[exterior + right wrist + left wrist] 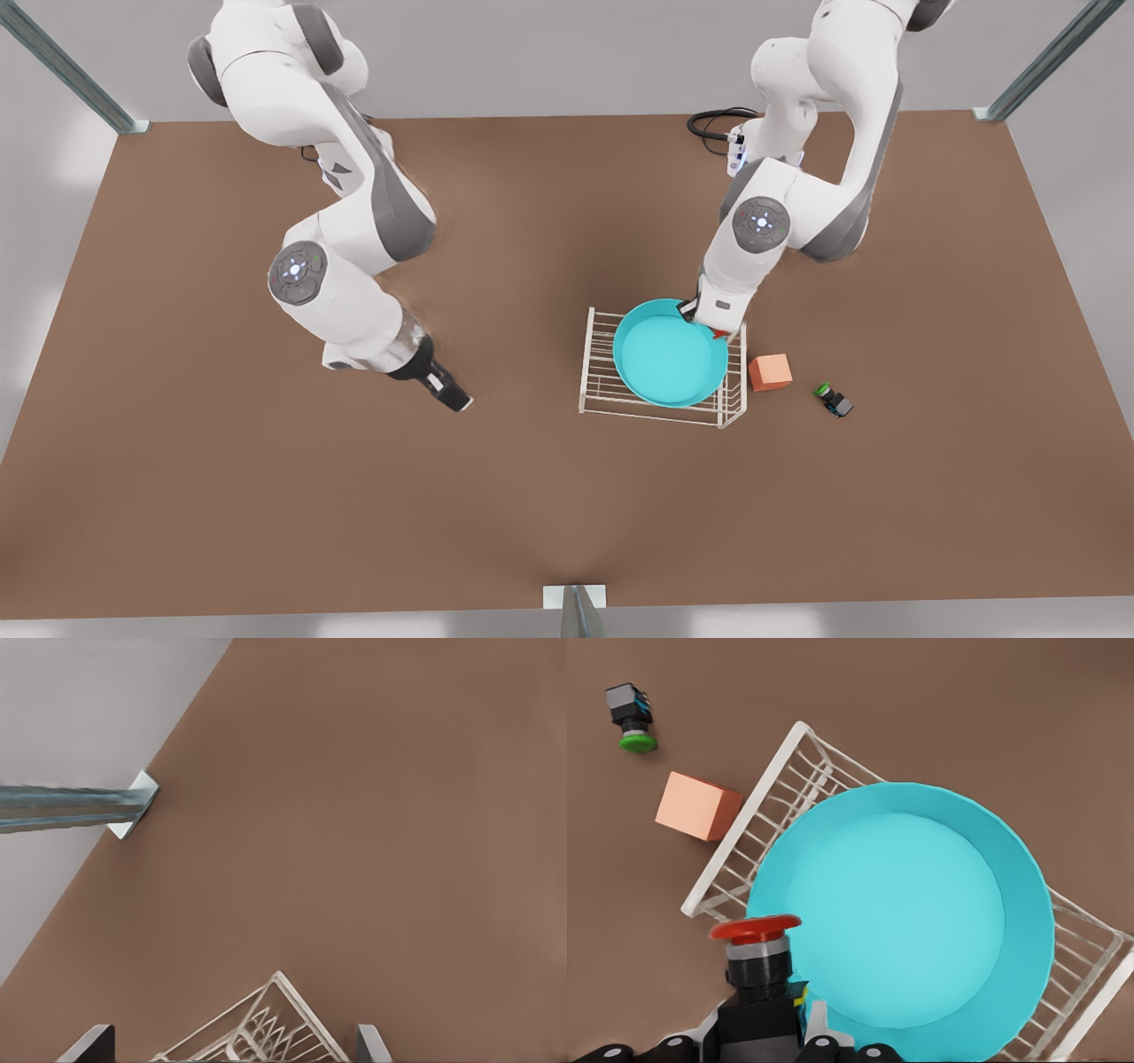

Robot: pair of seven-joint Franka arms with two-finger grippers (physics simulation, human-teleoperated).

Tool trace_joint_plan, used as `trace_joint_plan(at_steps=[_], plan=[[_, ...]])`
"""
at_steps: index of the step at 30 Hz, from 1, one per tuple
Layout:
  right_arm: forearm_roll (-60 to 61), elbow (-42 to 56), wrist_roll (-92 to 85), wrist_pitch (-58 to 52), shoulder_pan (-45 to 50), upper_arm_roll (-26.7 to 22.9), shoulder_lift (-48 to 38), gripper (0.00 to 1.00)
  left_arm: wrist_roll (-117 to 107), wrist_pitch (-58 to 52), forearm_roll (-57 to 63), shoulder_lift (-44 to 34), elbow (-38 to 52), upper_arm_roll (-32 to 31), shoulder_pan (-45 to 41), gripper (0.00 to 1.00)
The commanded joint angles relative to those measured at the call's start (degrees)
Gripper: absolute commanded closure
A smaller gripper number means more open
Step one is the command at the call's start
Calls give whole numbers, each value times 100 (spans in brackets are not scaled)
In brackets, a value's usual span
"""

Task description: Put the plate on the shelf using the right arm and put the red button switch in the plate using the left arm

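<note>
Over the brown counter, the right arm's black gripper hovers with fingers apart, while the round turquoise plate rests on the white wire shelf and the left arm's gripper clamps the small red-capped button switch above its rim.

Matt cyan plate, wire shelf
</note>
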Motion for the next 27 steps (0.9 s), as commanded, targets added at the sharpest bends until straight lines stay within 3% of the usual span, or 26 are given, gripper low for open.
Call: trace_joint_plan(at_steps=[1,4,7,10,11,15,20,27], plan=[[-279,3,-4276,-1489,-393,-10,-44,0,-2444,-25,84,133,115,1,-125,57],[-1246,-6,-5851,-1559,-622,-27,-105,0,-2550,-25,110,299,308,1,-178,57],[-1211,-41,-5754,-1559,-613,43,-123,0,-2611,-517,321,941,1284,10,-178,57],[-1194,-59,-5754,-1551,-630,25,-61,0,-2629,-517,339,1038,1302,18,-178,57],[-1211,-50,-5754,-1550,-630,25,-70,0,-2708,-517,488,1064,1302,10,-178,0],[-1220,-67,-5780,-1638,-674,25,-79,0,-2612,-517,550,1047,1302,36,-135,0],[-1264,-6,-5859,-2192,-789,-106,-158,0,1747,-1035,444,493,1380,115,1412,0],[-1264,-6,-5868,-2262,-1008,-124,-246,0,3524,-1677,251,528,1811,62,1852,0]])
